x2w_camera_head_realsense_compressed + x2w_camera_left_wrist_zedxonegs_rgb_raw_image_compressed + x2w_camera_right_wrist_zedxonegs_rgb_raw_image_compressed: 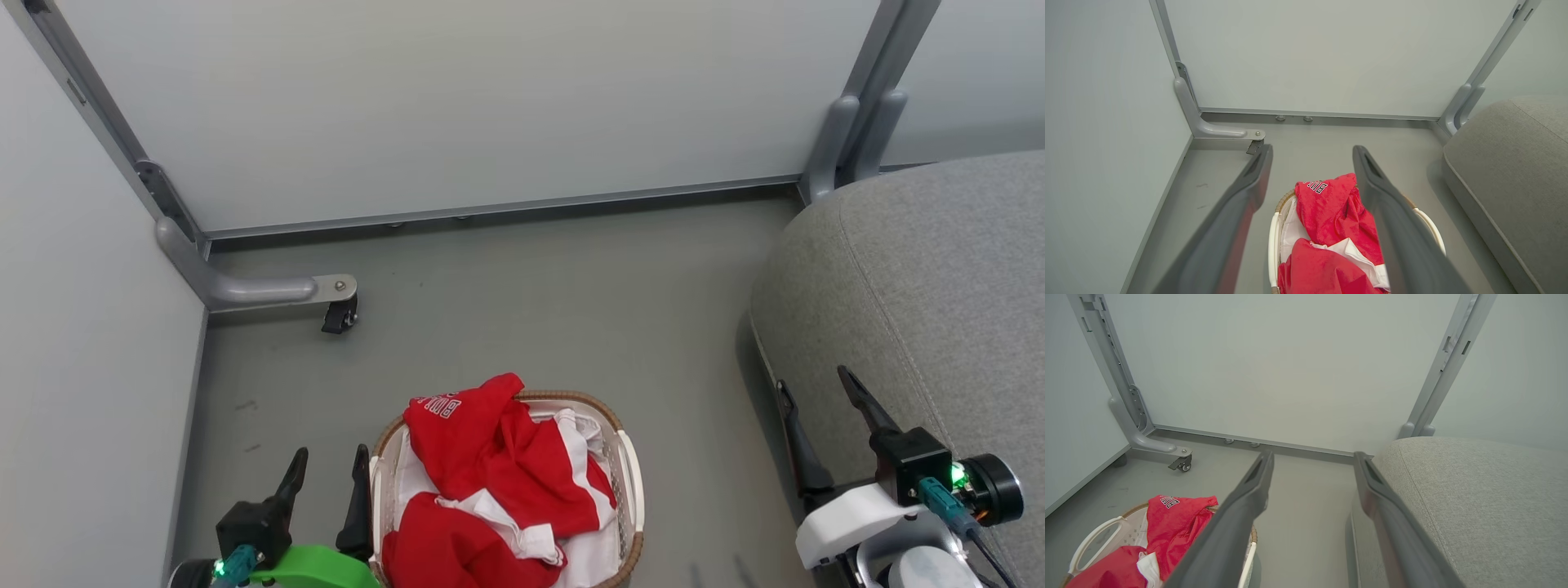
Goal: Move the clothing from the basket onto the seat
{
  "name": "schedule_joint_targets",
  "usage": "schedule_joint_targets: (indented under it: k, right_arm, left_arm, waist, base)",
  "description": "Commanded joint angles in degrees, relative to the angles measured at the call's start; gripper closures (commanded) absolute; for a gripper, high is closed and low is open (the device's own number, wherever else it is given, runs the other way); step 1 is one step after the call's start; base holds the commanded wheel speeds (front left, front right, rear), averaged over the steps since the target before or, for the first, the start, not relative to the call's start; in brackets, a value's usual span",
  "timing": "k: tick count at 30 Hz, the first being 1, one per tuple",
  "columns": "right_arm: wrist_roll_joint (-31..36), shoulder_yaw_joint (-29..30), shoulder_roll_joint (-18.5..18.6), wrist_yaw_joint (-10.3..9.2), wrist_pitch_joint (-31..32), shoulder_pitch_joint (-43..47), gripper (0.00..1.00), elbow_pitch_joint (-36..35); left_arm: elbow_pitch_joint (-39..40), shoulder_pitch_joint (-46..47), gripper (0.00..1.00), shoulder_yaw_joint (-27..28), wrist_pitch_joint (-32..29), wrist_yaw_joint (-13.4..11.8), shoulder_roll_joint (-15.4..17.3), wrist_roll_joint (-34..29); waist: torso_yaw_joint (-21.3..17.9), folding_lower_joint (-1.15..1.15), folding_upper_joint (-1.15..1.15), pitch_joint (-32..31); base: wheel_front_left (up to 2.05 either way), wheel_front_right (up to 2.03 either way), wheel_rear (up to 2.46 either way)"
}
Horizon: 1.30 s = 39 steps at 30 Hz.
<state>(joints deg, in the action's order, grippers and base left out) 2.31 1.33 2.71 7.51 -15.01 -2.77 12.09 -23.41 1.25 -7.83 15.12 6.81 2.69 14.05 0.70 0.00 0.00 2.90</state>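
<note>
Progress: not begun, by my judgement; all visible garments lie in the basket.
Left gripper (331, 453): lower left of the head view, jaws spread wide, holding nothing, just beside the basket.
Basket (629, 465): bottom centre, on the floor.
Clothing (498, 457): red with white trim, heaped inside the basket and over its far rim.
Lettering (1316, 187): white print, upside down, seemingly "BUL"; the rest is folded away.
Right gripper (814, 381): lower right, jaws apart, holding nothing.
Seat (922, 269): right edge, no garment on its visible part.
Remaining: every transfer.
</note>
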Motion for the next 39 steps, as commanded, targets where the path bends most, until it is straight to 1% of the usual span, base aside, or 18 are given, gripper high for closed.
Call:
schedule_joint_targets:
  k: [1,6,10,15,21,26,31,34,36,39]
  right_arm:
    - [-0.31,0.0,0.33,-0.04,-0.26,-0.8,0.0,-0.38]
    - [-0.52,-0.49,0.3,-0.04,-0.26,-3.2,0.0,-1.29]
    - [-1.01,-1.12,0.29,-0.04,-0.25,-5.76,0.0,-1.8]
    - [-1.83,-1.88,0.27,-0.04,-0.21,-8.8,0.0,-1.95]
    - [-2.86,-3.06,0.27,-0.04,-0.21,-11.36,0.0,-2.25]
    - [-3.89,-4.46,0.25,-0.04,-0.21,-13.01,0.0,-2.37]
    - [-5.21,-5.78,0.26,-0.04,-0.21,-14.45,0.0,-2.99]
    - [-5.83,-6.62,0.25,-0.04,-0.21,-14.97,0.0,-3.2]
    - [-6.13,-7.06,0.26,-0.04,-0.21,-15.33,0.0,-3.26]
    - [-6.65,-7.56,0.26,-0.04,-0.21,-15.73,0.0,-3.31]
  left_arm:
    - [-0.59,1.58,0.0,-0.56,0.06,0.24,0.36,-0.31]
    - [-5.15,5.5,0.0,-3.31,0.06,0.49,0.36,-1.39]
    - [-12.92,10.46,0.0,-7.71,0.07,0.67,0.32,-1.16]
    - [-22.95,17.04,0.0,-14.15,0.06,0.73,0.35,0.7]
    - [-32.48,23.91,0.0,-19.35,-0.13,0.73,0.48,2.35]
    - [-39.21,27.95,0.0,-21.7,-0.4,0.74,1.85,1.07]
    - [-43.58,30.8,0.0,-21.71,-0.21,0.35,2.49,1.45]
    - [-45.29,32.16,0.0,-21.6,-0.12,-0.17,3.18,1.6]
    - [-46.6,33.05,0.0,-21.18,-0.84,-1.29,3.26,1.95]
    - [-47.56,33.58,0.0,-21.81,-1.34,-2.13,3.11,1.32]
  waist:
    - [-0.51,0.0,0.0,2.04]
    - [-1.76,0.0,0.0,6.93]
    - [-3.33,0.0,0.0,11.94]
    - [-5.3,0.0,0.0,17.64]
    - [-7.47,0.0,0.0,23.8]
    - [-9.21,0.0,0.0,27.94]
    - [-10.64,0.0,0.0,31.62]
    - [-11.36,0.0,0.0,33.38]
    - [-11.79,0.0,0.0,34.16]
    - [-12.43,0.0,0.0,35.03]
  base:
    - [0.0,0.0,0.0]
    - [0.0,0.0,0.0]
    - [0.0,0.0,0.0]
    - [0.0,0.0,0.0]
    - [0.0,0.0,0.0]
    - [0.0,0.0,0.0]
    - [0.0,0.0,0.0]
    - [0.0,0.0,0.0]
    - [0.0,0.0,0.0]
    - [0.0,0.0,0.0]
